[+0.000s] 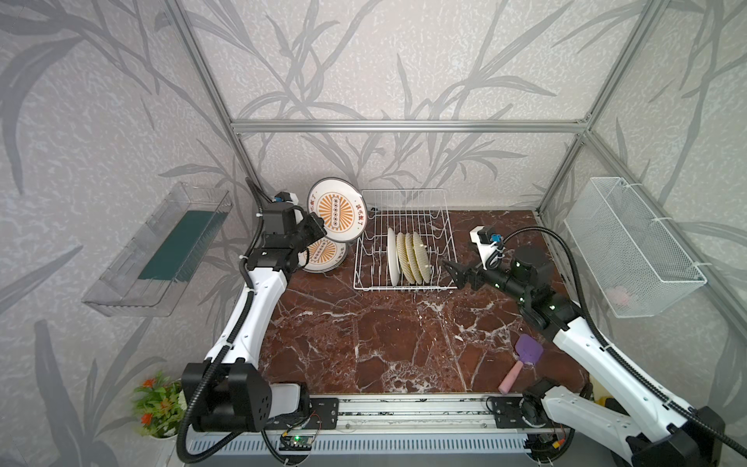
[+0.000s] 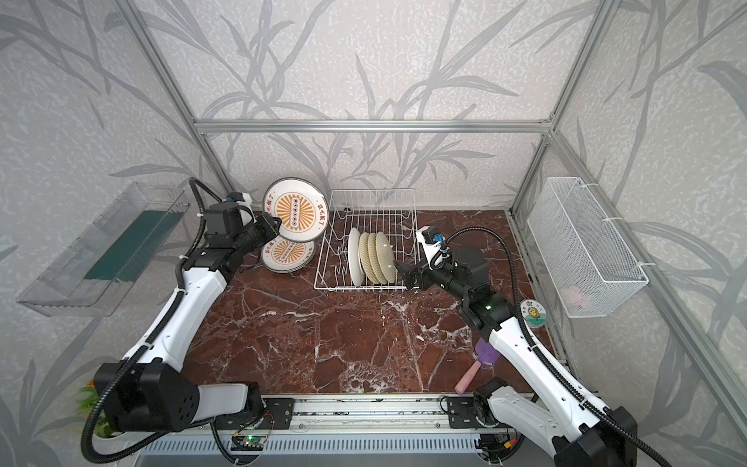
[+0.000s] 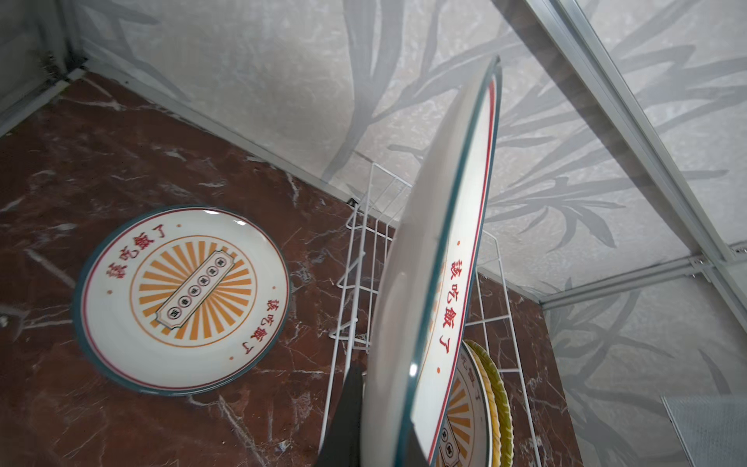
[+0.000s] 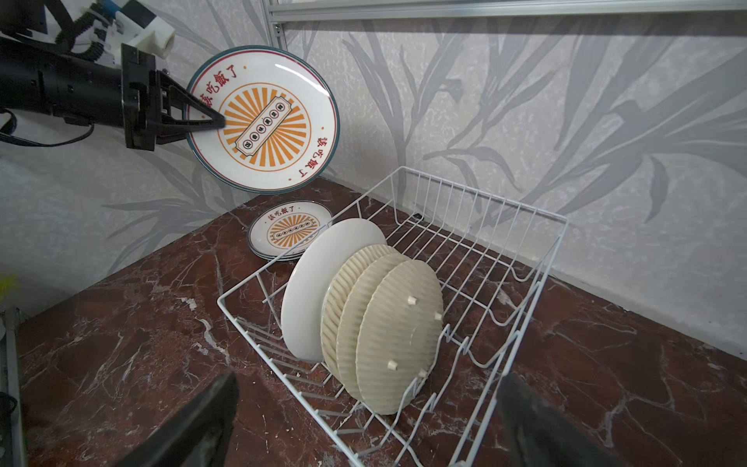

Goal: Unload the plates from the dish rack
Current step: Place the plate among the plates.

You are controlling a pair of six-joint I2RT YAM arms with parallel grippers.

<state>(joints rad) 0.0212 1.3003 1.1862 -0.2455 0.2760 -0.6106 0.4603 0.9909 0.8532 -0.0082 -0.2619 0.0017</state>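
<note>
Both top views show the left gripper [image 1: 314, 229] pinching a sunburst plate [image 1: 335, 210] above the stack [image 1: 328, 260] beside the dish rack [image 1: 428, 226], likely to stack it; left wrist: rim clamped; right wrist: right gripper [image 4: 370, 382] gaping toward four racked plates [image 4: 364, 303].

The left arm [image 1: 258, 307] is raised, jaws clamped; right arm [image 1: 586, 345] low, jaws wide

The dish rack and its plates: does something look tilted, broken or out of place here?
Nothing looks broken or spilled. The four plates in the dish rack lean together, not quite upright, but the rack holds them. One sunburst plate hangs in the air, gripped at its rim by the left gripper: held, not misplaced.
</note>
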